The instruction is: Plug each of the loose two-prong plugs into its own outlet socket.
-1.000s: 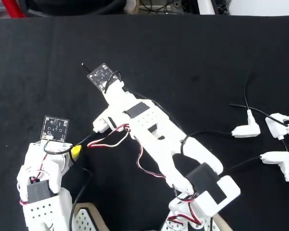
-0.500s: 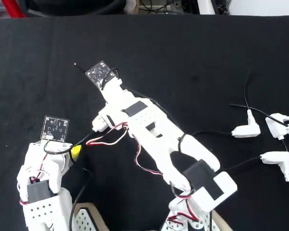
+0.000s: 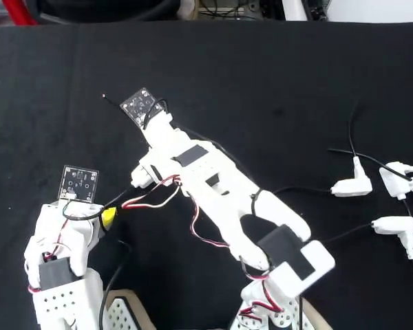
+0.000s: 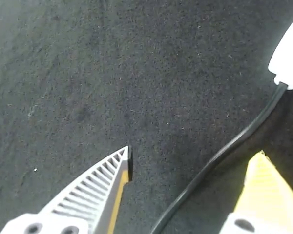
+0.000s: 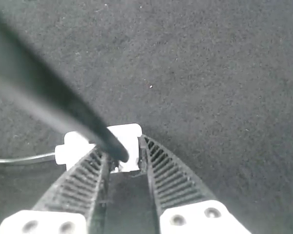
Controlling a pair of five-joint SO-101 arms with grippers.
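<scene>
Right end effector (image 5: 123,146), ribbed and white, clamps a blocky white plug (image 5: 131,135); left end effector (image 4: 193,152) gapes wide over fuzzy black bench (image 4: 136,73).

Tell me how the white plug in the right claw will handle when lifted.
The white plug looks small, hard plastic, so probably light and rigid. Its thin black cord likely trails floppily and may tug. Pinched at one end by the right claw, it could pivot.
</scene>
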